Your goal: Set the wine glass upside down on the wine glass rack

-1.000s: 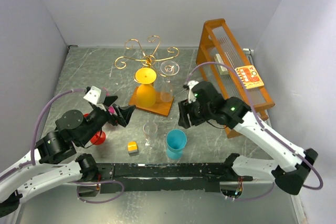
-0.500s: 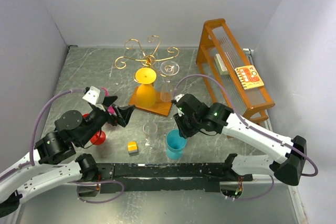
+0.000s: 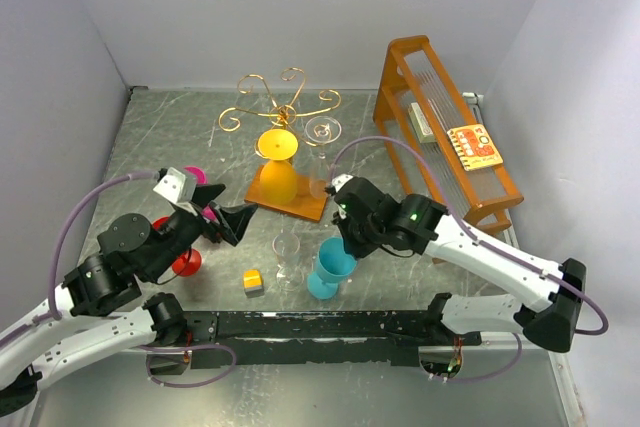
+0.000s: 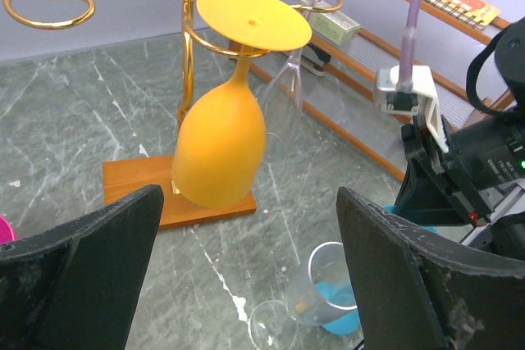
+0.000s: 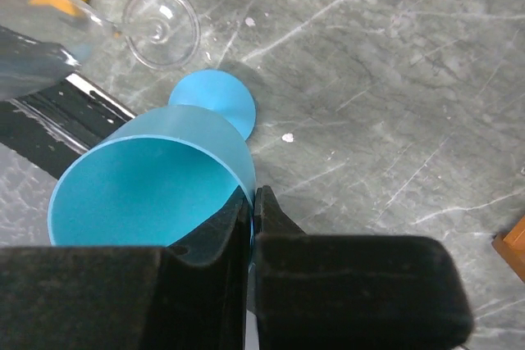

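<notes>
We see right fingers (image 5: 279, 231) clamped on rim of blue wine glass (image 5: 156, 178), tilted, at table (image 3: 160, 147) front. Left fingers (image 4: 82, 260) apart. We judge lift, inversion, hanging on wine glass rack (image 3: 285, 107) outstanding.

You see: table (image 3: 170, 137) grey marbled, smooth, faint sheen. Wine glass rack (image 3: 308, 205): glossy gold metal wire, satin wood base. Blue wine glass (image 3: 332, 265) matt plastic. Orange glass (image 4: 220, 147) smooth, semi-gloss. Far-right slatted frame (image 3: 410, 41) varnished wood. Left fingers (image 4: 78, 272) grainy matt black.
</notes>
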Robot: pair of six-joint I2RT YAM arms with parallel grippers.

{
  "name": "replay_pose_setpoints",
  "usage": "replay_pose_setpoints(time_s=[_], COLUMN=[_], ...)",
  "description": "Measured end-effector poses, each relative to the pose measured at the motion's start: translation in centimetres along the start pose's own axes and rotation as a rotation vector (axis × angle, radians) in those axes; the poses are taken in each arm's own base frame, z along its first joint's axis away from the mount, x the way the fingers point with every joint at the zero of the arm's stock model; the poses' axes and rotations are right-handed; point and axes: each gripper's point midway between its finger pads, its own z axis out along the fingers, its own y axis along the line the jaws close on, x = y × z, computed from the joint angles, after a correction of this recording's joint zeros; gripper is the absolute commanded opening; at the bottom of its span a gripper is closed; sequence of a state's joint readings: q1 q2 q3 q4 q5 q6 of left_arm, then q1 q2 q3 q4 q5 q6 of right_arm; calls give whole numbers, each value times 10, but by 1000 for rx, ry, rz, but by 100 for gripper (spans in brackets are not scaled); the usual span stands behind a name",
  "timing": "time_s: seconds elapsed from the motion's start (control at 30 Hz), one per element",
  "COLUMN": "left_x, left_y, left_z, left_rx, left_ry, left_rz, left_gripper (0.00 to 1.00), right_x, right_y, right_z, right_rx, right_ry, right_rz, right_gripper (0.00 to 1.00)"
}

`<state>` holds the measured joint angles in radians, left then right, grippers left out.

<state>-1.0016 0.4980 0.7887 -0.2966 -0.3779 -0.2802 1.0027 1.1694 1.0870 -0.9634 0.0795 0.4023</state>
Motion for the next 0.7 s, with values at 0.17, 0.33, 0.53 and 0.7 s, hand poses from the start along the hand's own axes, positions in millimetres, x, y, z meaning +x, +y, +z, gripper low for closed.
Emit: replay_pose_setpoints(time_s=[0.17, 0.33, 0.53, 0.7], left_x=[-2, -7, -18, -24], left_y=[-7, -15, -17, -16], left_z=[-2, -4, -8, -9], left_rx=[48, 98, 115, 105], left_ry=[-20, -49, -92, -115], left_rz=[-5, -6, -20, -49], left_gripper=[97, 97, 97, 96], right_x=[-27, -49, -60, -64], right_y=[6, 5, -4, -11], right_z=[-30, -75, -111, -131], right_rx=[-29, -62, -44, -39], right_ry=[-112, -268, -382, -457], right_rz=[8, 14, 16, 7], right_gripper=[0, 0, 0, 0])
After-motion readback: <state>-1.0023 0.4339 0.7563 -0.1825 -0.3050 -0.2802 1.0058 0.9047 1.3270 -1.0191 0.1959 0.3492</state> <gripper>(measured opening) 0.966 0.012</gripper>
